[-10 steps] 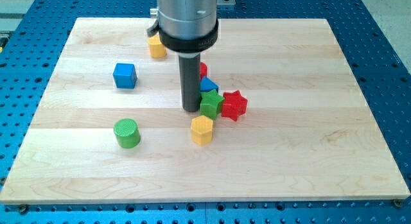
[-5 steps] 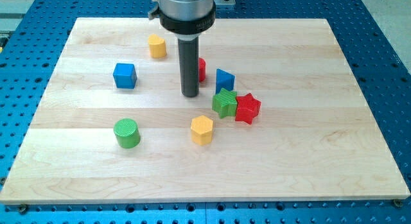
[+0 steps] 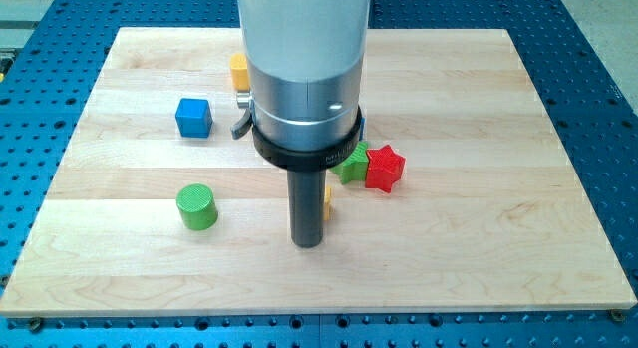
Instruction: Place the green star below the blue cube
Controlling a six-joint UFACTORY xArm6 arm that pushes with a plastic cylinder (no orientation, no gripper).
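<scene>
Our green star (image 3: 352,167) shows for the most part, only its upper left part hidden behind the arm; it lies near the middle of the bench (image 3: 518,238), slightly toward the right edge. The blue cube (image 3: 193,117), a plain solid block, sits well apart from it toward the left edge, in the far half of the bench.

A red star (image 3: 384,169) touches the green star on its right-edge side. A small blue patch (image 3: 360,123) peeks out beside the arm's body just behind the green star; we cannot make out its shape. A yellow block (image 3: 238,71) is partly hidden near the far edge, and a thin yellow strip (image 3: 327,201) shows just right of the rod (image 3: 307,208). A green cylinder (image 3: 196,206) stands alone toward the left edge in the near half.

We carry no claw, only the rod; my tip (image 3: 307,242) rests on the bench toward the near edge, in front of the green star and clear of it, with nothing held
</scene>
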